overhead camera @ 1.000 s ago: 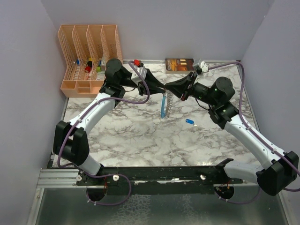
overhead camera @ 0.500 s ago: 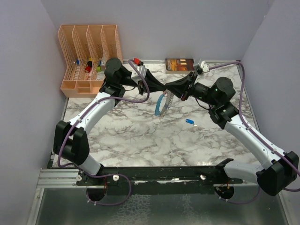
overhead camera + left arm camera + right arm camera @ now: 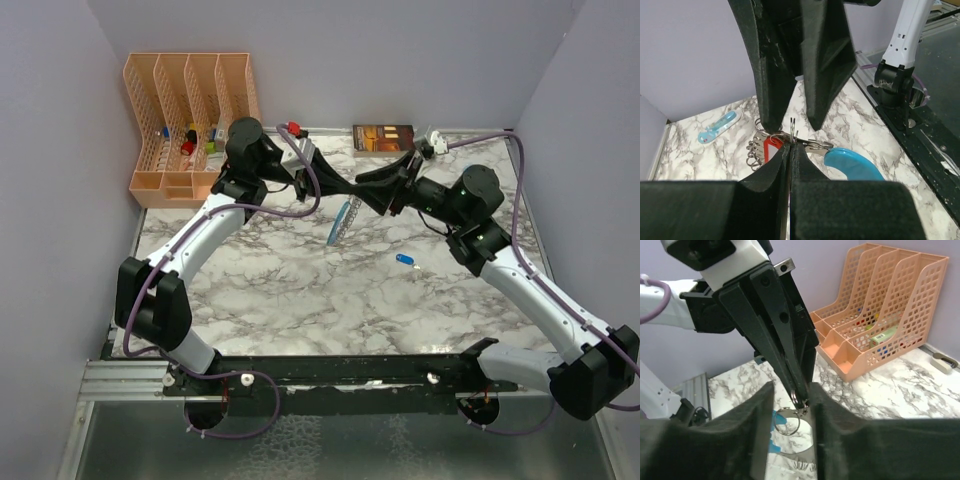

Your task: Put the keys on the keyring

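Note:
The keyring [image 3: 338, 222] hangs above the marble table between the two arms, its light-blue strap [image 3: 852, 162] slanting down. My left gripper [image 3: 791, 142] is shut on its thin metal ring, with grey links and a red-tagged key [image 3: 771, 149] bunched just beyond the tips. My right gripper [image 3: 791, 390] is open. Its fingers [image 3: 771, 95] stand on either side of the left gripper's tips [image 3: 799, 399] and the ring [image 3: 786, 422] without pinching it. Seen from above, the left gripper [image 3: 345, 188] and right gripper [image 3: 368, 190] meet tip to tip.
A small pale-blue see-through object [image 3: 404, 259] lies on the table to the right of the strap. An orange file rack [image 3: 190, 120] holding small items stands at the back left. A brown box [image 3: 382, 137] sits by the back wall.
The right gripper has opened and let go of the ring, while the left gripper has closed on it. The blue strap has swung left and now hangs at a slant.

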### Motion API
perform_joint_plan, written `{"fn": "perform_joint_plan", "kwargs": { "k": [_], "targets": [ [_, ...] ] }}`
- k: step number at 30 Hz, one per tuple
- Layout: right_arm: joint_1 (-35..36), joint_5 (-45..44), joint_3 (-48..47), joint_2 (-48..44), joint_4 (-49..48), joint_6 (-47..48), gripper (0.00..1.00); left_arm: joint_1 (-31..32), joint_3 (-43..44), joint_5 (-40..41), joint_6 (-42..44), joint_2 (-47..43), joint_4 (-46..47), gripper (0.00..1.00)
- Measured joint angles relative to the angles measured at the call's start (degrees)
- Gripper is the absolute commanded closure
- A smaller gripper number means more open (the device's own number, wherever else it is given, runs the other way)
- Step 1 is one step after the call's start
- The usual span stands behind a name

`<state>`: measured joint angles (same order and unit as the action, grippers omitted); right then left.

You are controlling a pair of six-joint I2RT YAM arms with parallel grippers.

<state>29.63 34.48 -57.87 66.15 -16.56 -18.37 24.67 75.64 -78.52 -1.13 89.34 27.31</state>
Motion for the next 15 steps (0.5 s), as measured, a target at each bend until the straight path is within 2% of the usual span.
{"fn": "perform_joint_plan", "kwargs": {
  "k": [2, 6, 10, 15],
  "targets": [
    [0.0, -0.9, 0.0, -0.8, 1.0, 0.5, 0.48, -0.5, 1.6, -0.5, 3.0, 0.4, -4.2, 1.0],
    [0.0, -3.2, -1.7, -3.2, 7.0, 2.9, 0.5, -2.7, 5.4, -0.6, 12.7, 0.8, -16.3, 1.0],
    [0.0, -4.6, -6.8, -4.2, 14.2, 7.0, 0.53, -4.4, 12.3, 2.6, 31.4, 1.8, -37.0, 1.0],
    [0.0, -4.7, -11.5, -3.8, 22.8, 12.7, 0.62, -2.4, 18.4, 9.5, 54.2, 2.7, -61.2, 1.0]
  ]
}}
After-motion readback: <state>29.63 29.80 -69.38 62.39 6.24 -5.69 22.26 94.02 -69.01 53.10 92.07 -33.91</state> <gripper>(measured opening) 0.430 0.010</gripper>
